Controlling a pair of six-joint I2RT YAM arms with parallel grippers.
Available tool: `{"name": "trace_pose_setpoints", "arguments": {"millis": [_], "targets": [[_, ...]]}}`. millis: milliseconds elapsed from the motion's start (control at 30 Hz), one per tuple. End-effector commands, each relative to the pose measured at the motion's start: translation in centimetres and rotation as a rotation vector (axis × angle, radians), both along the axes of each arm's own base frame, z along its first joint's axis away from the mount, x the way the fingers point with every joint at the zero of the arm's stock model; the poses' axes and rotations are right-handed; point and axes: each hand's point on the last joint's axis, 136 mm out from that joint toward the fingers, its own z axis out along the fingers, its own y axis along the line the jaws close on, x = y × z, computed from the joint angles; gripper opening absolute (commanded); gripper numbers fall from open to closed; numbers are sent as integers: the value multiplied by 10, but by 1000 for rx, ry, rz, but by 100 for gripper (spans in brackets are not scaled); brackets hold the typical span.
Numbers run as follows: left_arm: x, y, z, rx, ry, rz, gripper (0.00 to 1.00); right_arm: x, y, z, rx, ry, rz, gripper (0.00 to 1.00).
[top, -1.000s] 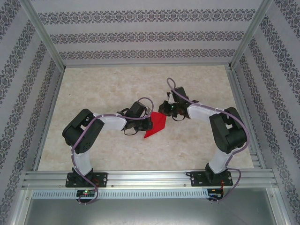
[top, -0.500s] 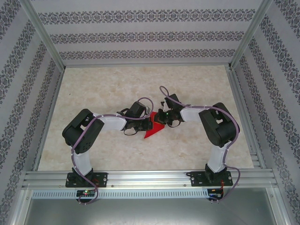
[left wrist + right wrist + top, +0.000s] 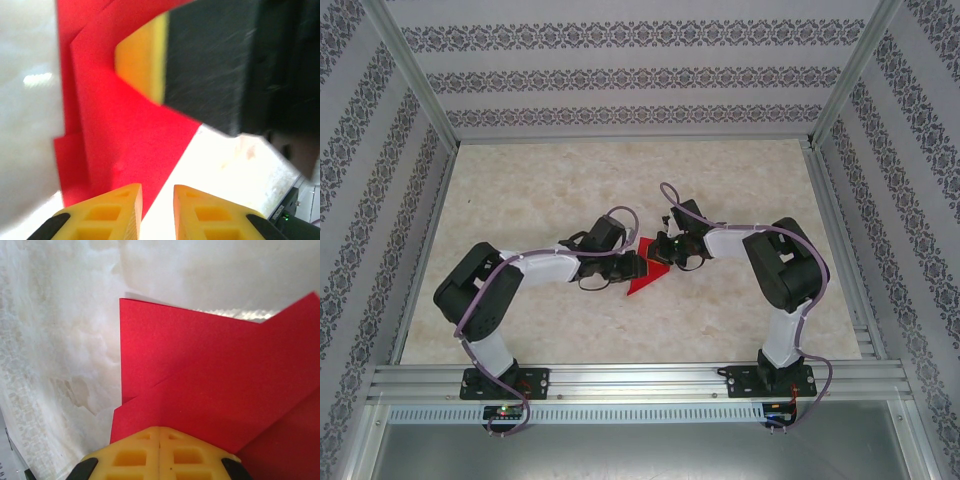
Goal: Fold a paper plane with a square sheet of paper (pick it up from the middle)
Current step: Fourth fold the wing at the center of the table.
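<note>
Right gripper [image 3: 159, 434] has its fingers closed together, the tip pressed onto the square sheet of paper [image 3: 200, 365], seemingly pinning it flat rather than gripping it. Left gripper [image 3: 157, 195] stands slightly parted at the sheet's left edge, with nothing between its fingers. The sheet lies on the table [image 3: 520, 200], midway between the arms. I judge the task partway done: overlapping flaps show early folds, but no slim dart with ridge and wings yet. Seen from above, its long axis runs far to near, narrow tip aimed near and slightly left
</note>
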Motion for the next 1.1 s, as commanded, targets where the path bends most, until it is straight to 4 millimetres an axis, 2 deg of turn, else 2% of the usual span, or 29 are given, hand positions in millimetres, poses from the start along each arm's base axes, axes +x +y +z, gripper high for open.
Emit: {"name": "trace_pose_setpoints", "arguments": {"millis": [0,167,433,700,1067], "targets": [[-14,-7,-3,-34,52,-4,23,-20,-25,-49,-153,103,-22,1],[-23,-5,-13,-8,74,-9,23,-20,-26,-51,-160,105,-23,1],[-29,9,-30,65,95,13,21,-22,-29,-56,-167,119,-26,0],[-34,8,-35,70,112,5,21,-22,-31,-58,-171,124,-33,0],[-48,20,-48,113,144,19,21,-23,-33,-61,-178,134,-36,0]]}}
